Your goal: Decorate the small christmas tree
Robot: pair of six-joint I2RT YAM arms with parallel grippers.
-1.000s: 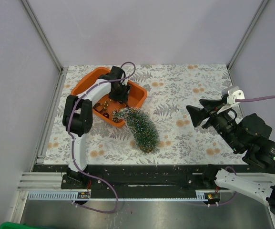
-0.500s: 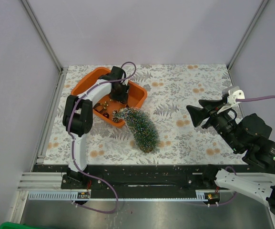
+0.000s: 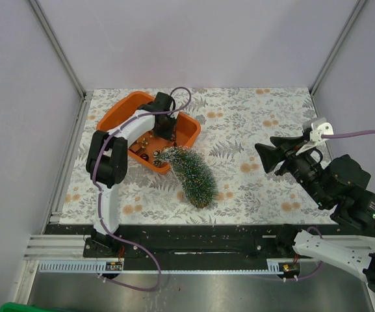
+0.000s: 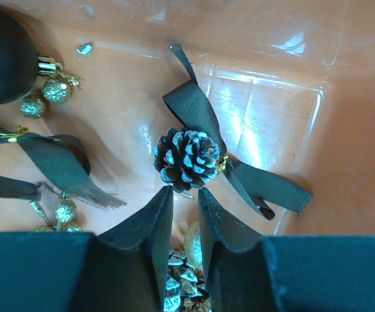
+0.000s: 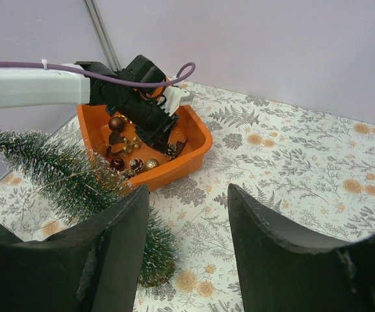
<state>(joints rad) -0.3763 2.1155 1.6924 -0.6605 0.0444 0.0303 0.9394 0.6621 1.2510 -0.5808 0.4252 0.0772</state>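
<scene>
Left gripper: set inside orange tray, jaws narrowed to a slim gap, nothing clamped, tips just short of pine cone
Right gripper: spread wide, empty, held above table
Small christmas tree: standing upright on table, by tray's near wall

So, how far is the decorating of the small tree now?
Done: nothing yet; the small christmas tree stands upright, with no ornament seen on it. In hand: the left gripper is in the orange tray, fingers close together beside a pinecone with dark ribbon. The right gripper is open, empty. To do: lifting ornaments out and hanging them.
</scene>
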